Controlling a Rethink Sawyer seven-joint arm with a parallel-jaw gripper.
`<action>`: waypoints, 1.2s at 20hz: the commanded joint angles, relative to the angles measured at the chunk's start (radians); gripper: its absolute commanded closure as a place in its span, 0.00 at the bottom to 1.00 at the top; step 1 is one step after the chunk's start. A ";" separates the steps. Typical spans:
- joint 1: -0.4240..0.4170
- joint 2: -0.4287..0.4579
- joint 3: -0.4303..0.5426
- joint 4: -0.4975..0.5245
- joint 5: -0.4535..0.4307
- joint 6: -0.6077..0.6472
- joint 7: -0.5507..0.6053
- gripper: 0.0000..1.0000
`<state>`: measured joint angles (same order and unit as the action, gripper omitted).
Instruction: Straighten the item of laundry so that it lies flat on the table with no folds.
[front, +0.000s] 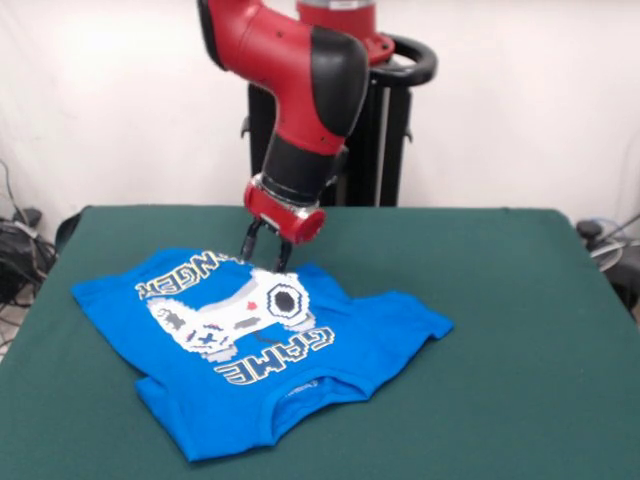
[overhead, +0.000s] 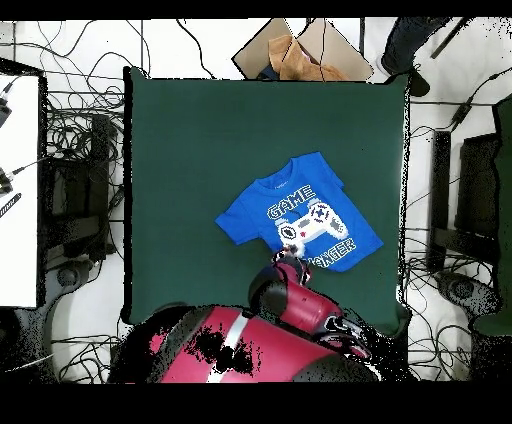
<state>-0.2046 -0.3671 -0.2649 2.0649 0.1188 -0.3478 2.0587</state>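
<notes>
Below the jaws, spreading mostly to their left in the front view, the T-shirt (front: 255, 350) lies on the green table (front: 520, 330), print side up and turned askew. Its side edge nearest the jaws curls up, so the first letters of the second word are hard to read; the collar end sits at the near side, where a ridge of cloth crosses under the neck. The gripper (front: 267, 254) comes down at a slant with its two dark fingers (front: 284, 256) a little apart, tips at the shirt's raised far edge; whether they pinch cloth I cannot tell, since the tips blend into the print.

From overhead the gripper's own body hides its fingers, so the jaws cannot be judged there. That view shows nearly the shirt's (overhead: 300, 215) whole outline, tilted, with both sleeves spread, and a cardboard box (overhead: 300, 50) beyond the table's (overhead: 180, 150) far edge, with crumpled brown paper inside.
</notes>
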 joint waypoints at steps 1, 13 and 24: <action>0.007 0.040 0.079 0.050 0.122 -0.142 0.368 0.00; -0.044 -0.087 0.118 0.047 0.030 0.083 0.224 0.00; -0.059 -0.040 0.157 0.009 0.025 -0.035 0.291 0.00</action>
<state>-0.2701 -0.4612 -0.2261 2.1585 0.1429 -0.3024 2.1508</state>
